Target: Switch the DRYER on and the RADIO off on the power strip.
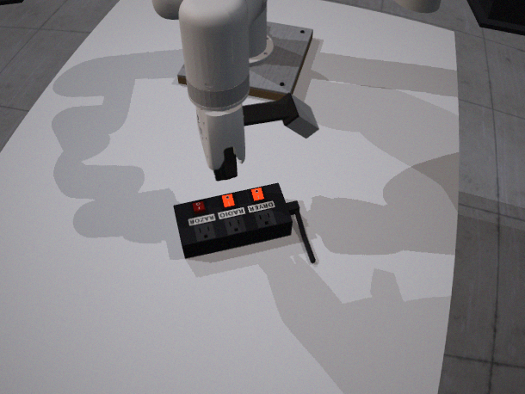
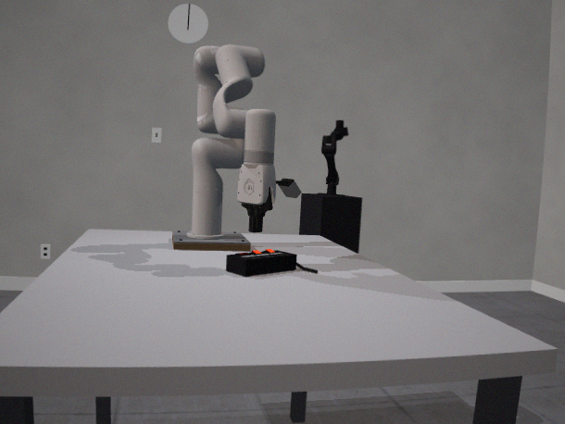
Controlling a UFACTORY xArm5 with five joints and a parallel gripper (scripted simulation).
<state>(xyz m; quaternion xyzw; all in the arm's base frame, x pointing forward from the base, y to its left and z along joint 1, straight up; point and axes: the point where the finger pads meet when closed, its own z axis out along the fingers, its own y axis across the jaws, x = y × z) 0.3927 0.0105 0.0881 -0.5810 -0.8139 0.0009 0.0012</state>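
On the white table [image 1: 86, 301] the black power strip [image 1: 234, 234] lies flat, right way up, in front of the arm's base plate [image 1: 297, 56]. From the left of the top view, the RAZOR switch [image 1: 198, 206] shows dark red. Next along, the RADIO switch [image 1: 228, 200] glows bright orange, and the gripper [image 1: 225, 171] hangs above the table just behind it, fingers pressed together with nothing between them and pointing straight down. The exterior view shows the gripper [image 2: 256, 225] clear of the strip, well above the power strip [image 2: 261, 263]. Further right, the DRYER switch [image 1: 257, 193] also glows bright orange. Off the strip's right end, a short black cord [image 1: 305, 234] runs toward the camera across the table. A dark camera block [image 1: 301, 118] sticks out to the right of the wrist.
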